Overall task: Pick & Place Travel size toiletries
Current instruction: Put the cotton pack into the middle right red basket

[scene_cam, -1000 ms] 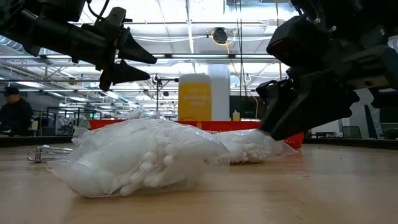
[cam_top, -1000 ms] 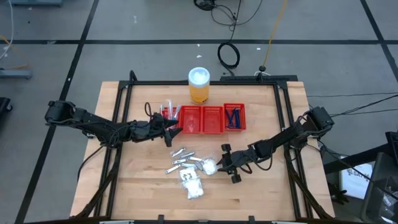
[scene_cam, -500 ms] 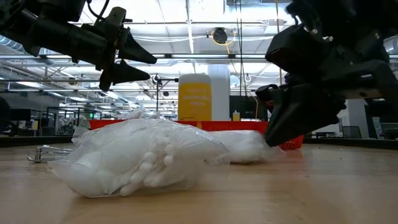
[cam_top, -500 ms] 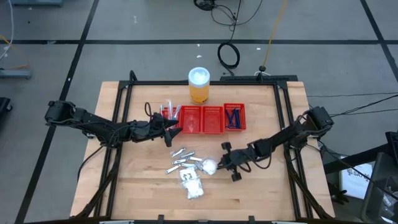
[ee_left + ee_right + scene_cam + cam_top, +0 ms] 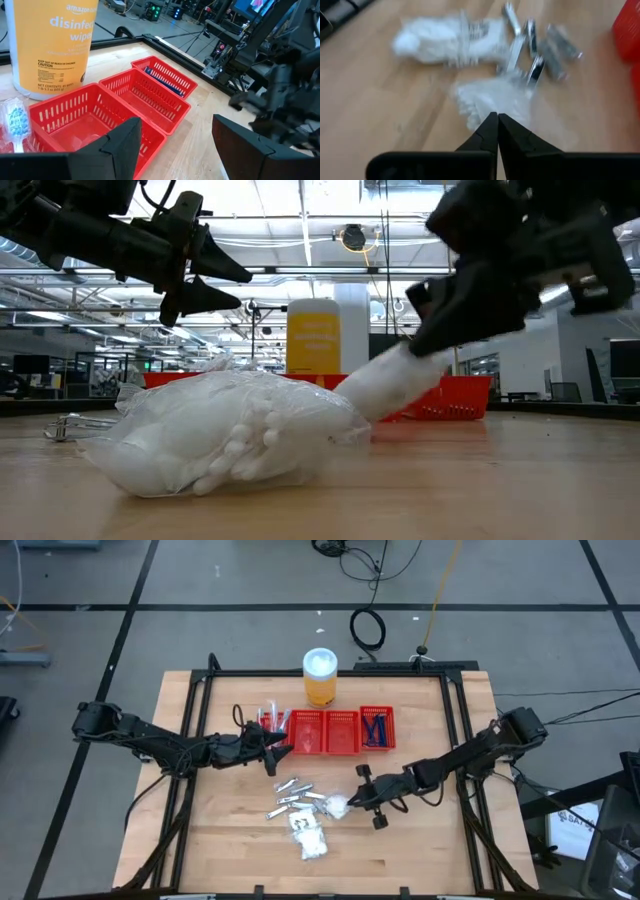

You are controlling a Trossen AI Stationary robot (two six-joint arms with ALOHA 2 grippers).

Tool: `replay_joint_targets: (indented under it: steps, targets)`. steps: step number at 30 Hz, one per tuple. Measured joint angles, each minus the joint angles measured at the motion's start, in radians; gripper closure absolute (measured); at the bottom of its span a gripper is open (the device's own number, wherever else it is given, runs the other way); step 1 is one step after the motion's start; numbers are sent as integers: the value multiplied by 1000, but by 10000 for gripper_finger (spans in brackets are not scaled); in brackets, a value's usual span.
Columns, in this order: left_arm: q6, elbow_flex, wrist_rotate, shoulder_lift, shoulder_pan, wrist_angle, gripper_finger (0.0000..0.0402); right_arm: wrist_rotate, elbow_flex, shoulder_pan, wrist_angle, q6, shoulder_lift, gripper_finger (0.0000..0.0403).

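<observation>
The right gripper [image 5: 358, 802], fingers pinched together on one corner of a white crinkly packet [image 5: 385, 385], is lifting it off the table [image 5: 430, 850]. Held so thinly, the packet is at risk of slipping free. The red tray [image 5: 340, 731] is sitting beyond the gripper, with silvery nail clippers just ahead. The left gripper [image 5: 281, 750] is hovering spread and empty beside the tray.

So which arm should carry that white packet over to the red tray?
The right. Its gripper is already shut on one white packet, lifting one end off the table. The left gripper hangs open and empty beside the red tray.
</observation>
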Motion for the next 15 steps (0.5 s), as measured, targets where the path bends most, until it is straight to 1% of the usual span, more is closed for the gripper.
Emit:
replay_joint_targets:
  steps: [4,9,15]
  targets:
    - [0,0,0,0,0,0,163,5,0,0,-4,-39,-65,402]
    - [0,0,0,0,0,-1,163,57,0,-13,-11,-89,-138,403]
    - [-1,0,0,0,0,-1,163,61,0,-71,-9,-134,-204,403]
